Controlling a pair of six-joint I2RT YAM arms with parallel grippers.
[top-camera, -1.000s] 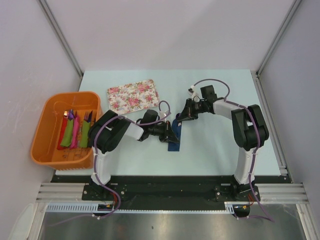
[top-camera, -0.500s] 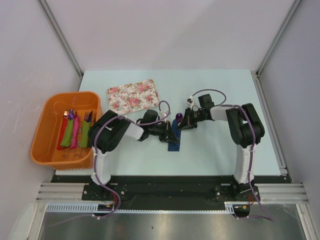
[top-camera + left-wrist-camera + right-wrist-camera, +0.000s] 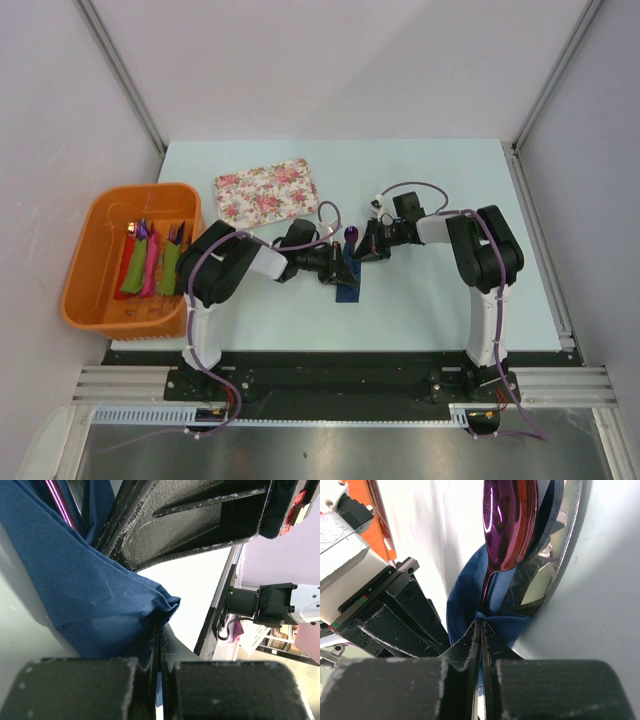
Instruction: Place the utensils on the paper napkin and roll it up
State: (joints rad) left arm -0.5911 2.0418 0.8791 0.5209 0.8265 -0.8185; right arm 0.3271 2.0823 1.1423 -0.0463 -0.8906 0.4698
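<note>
The navy paper napkin [image 3: 347, 278] lies crumpled between both grippers at the table's middle. In the left wrist view my left gripper [image 3: 160, 630] is shut on a fold of the napkin [image 3: 90, 605]. My right gripper [image 3: 480, 624] is also shut on a bunched edge of the napkin [image 3: 462, 605], opposite the left one. The purple utensil's spoon bowl [image 3: 510, 520] sticks out of the folds, with a grey-silver utensil [image 3: 572, 540] beside it. From above, the purple spoon head [image 3: 350, 236] shows just past the right gripper [image 3: 362, 250]; the left gripper [image 3: 335, 268] is at the napkin's left side.
An orange basket [image 3: 125, 255] at the left holds red, pink and green rolled napkins with cutlery. A floral tray [image 3: 266, 190] lies behind the left arm. The two grippers are nearly touching over the napkin.
The right gripper has moved down to the napkin and closed on its edge. The left gripper has kept its hold in place.
</note>
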